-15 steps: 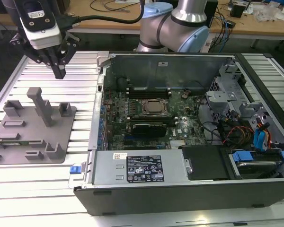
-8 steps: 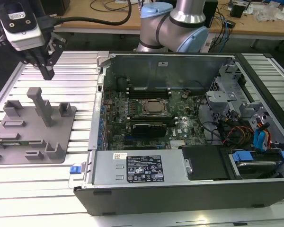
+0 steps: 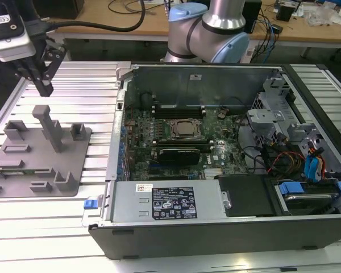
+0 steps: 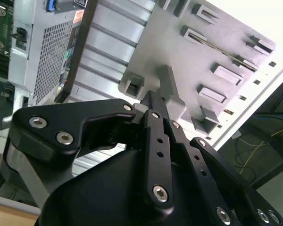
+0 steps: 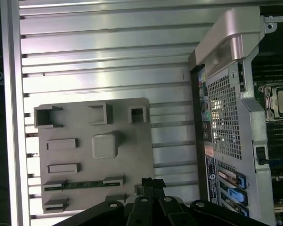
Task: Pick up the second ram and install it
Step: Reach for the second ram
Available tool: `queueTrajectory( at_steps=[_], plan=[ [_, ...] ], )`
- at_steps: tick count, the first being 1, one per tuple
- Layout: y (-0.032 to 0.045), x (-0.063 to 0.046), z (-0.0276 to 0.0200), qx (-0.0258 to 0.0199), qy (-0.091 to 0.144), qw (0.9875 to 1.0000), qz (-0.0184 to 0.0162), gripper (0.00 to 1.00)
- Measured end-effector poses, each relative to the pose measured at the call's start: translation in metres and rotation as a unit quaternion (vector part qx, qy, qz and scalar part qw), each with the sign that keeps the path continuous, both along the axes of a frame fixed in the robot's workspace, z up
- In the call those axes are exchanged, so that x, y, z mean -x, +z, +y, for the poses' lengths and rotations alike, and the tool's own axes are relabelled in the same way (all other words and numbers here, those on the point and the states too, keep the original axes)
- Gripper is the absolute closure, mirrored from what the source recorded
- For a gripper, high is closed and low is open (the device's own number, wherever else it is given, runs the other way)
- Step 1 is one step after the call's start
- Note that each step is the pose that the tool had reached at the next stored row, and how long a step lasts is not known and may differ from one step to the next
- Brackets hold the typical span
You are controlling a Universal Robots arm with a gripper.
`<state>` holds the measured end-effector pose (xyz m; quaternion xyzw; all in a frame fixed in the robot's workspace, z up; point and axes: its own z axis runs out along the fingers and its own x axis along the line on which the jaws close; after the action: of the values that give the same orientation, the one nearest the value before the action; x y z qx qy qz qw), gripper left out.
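Your end effector (image 3: pixel 45 90) hung clenched and empty above the far edge of the grey fixture (image 3: pixel 77 156). The second ram (image 5: pixel 82 184) sat in the fixture's slotted blocks, below and nearer the exterior view's camera, its long axis running across that view.

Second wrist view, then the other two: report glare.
Second wrist view: ribbed aluminium table washes out white beyond the grey fixture plate. First wrist view: bright streaks along its ribs. Exterior view: its near edge glares white.
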<state>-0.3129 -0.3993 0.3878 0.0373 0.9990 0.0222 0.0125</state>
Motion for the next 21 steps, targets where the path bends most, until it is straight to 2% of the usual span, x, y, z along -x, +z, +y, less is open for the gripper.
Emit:
queueTrajectory(
  at_steps=[2,10,13,16,19,21],
  plan=[
    [-0.0004,0.008,-0.0001,0.0,0.0,1.0,0.0,0.92],
    [-0.0014,0.024,-0.001,0.0,0.0,1.0,0.0,0.92],
    [-0.0032,0.032,-0.0038,0.0,0.0,1.0,0.0,0.92],
    [-0.0063,0.037,-0.0087,0.0,0.0,1.0,0.0,0.92],
    [-0.0063,0.037,-0.009,0.0,0.0,1.0,0.0,0.92],
    [-0.0083,0.038,-0.0113,0.0,0.0,1.0,0.0,0.92]
  ],
)
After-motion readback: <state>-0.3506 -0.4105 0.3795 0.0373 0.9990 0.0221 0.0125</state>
